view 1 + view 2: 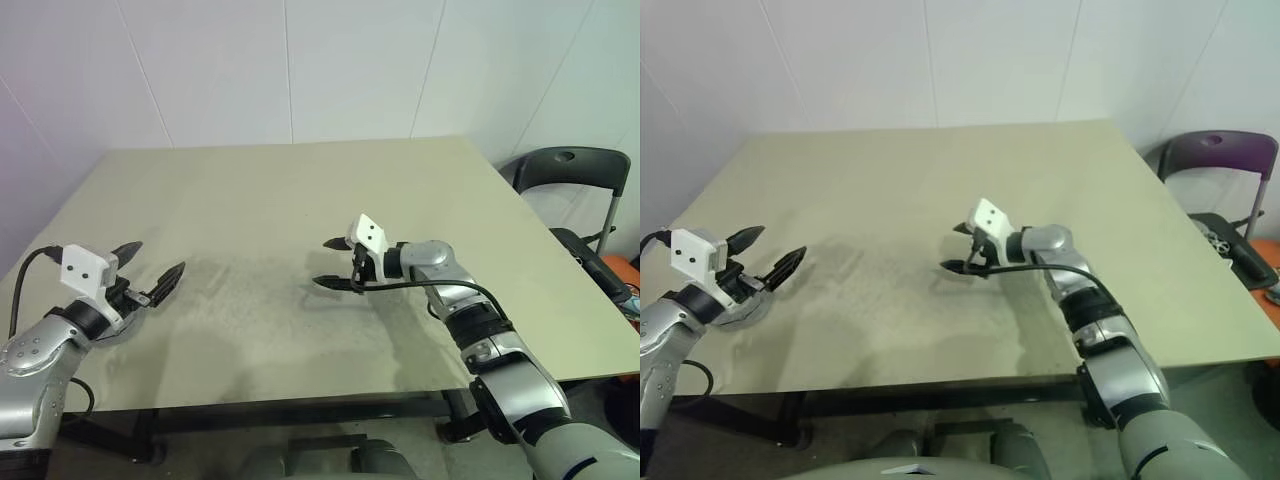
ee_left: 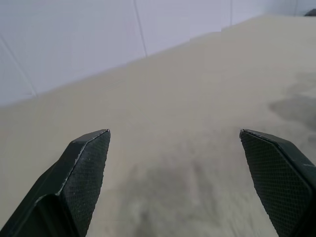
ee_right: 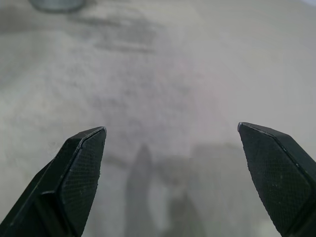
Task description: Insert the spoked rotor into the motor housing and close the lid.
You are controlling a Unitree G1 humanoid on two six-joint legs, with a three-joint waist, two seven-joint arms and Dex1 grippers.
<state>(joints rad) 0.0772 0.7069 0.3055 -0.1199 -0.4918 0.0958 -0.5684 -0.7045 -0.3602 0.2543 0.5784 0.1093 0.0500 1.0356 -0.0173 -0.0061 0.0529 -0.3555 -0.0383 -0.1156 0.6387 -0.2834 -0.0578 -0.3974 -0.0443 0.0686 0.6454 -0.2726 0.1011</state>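
Observation:
The spoked rotor and the lid are out of view; a round grey part, likely the motor housing, stands mostly hidden under my left gripper. My left gripper (image 1: 157,258) hovers over the beige table (image 1: 300,190) near its left front corner, pointing level across the top, open with nothing between its fingers. My right gripper (image 1: 323,262) hangs low over the middle of the table's front half, pointing left and slightly down, also open and empty. In the left wrist view the left fingertips (image 2: 89,163) stand wide apart over bare tabletop. In the right wrist view the right fingertips (image 3: 84,158) are spread the same way.
A dark chair (image 1: 570,170) stands off the table's right side, with dark and orange items (image 1: 600,265) by it. White wall panels (image 1: 300,70) rise behind the far edge. A grey rounded shape (image 3: 57,4) sits at the right wrist view's edge; I cannot tell what it is.

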